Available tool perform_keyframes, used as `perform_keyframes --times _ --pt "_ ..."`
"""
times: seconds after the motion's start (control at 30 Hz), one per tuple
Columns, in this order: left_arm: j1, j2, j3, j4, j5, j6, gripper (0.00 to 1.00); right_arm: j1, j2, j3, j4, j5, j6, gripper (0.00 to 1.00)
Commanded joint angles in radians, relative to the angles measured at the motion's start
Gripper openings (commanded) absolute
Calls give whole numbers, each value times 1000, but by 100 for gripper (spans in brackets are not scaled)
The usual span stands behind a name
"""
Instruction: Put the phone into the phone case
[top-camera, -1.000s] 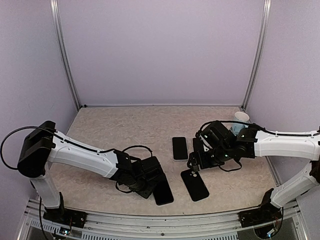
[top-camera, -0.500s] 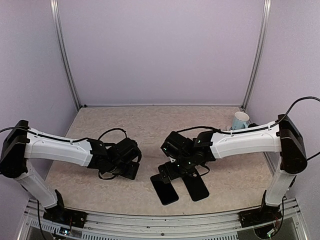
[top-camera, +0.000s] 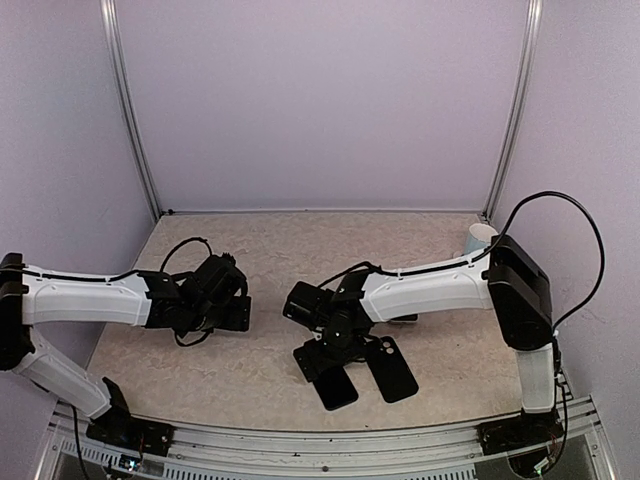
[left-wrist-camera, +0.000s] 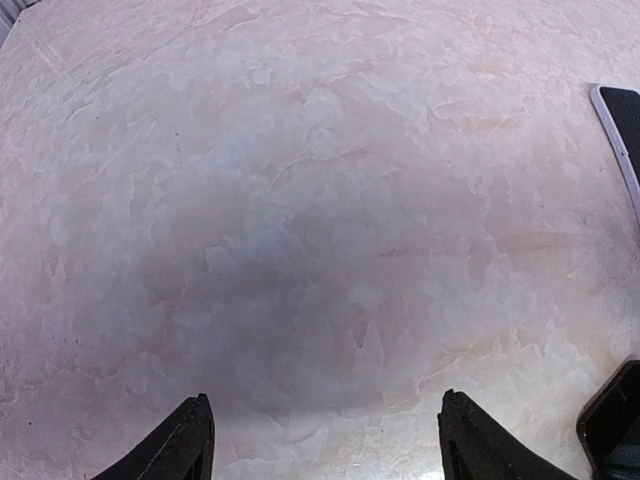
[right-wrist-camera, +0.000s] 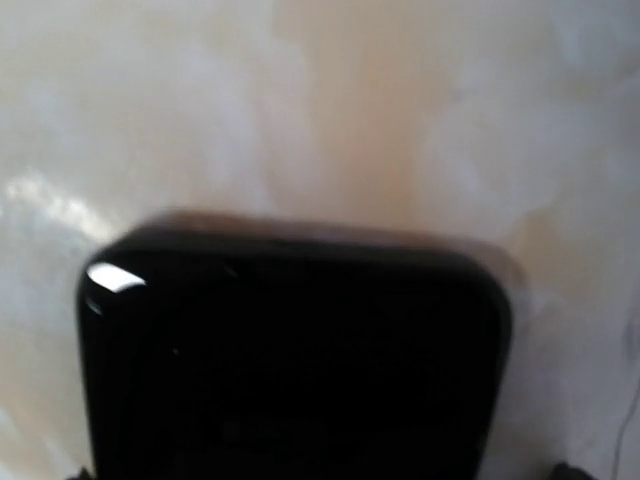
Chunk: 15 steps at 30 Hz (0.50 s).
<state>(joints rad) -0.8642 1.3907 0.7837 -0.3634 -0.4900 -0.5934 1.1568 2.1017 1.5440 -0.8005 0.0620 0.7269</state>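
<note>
Top: right gripper (top-camera: 318, 355) low at the phone (top-camera: 338, 386), which lies flat just beside the case (top-camera: 393, 372); left gripper (top-camera: 235, 312) well apart. Left wrist: jaws wide, empty. Right wrist: phone end close, jaws wide. Step: grasping phone; next needs a square pinch

Black phone (top-camera: 337, 387), black case (top-camera: 392, 372), mottled beige table (top-camera: 270, 250), perhaps pale-blue cup (top-camera: 481, 238).
</note>
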Motion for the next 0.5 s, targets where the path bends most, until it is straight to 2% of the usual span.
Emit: perform_keyframes --times 0.0,0.3,0.47 --pt "6 24 -9 37 8 21 77 17 24 40 -116 1 7 99" --pt "7 51 2 47 11 32 77 27 48 32 -92 -131 -29 95" --pt "7 74 14 47 16 34 77 26 105 98 -149 -89 -50 91"
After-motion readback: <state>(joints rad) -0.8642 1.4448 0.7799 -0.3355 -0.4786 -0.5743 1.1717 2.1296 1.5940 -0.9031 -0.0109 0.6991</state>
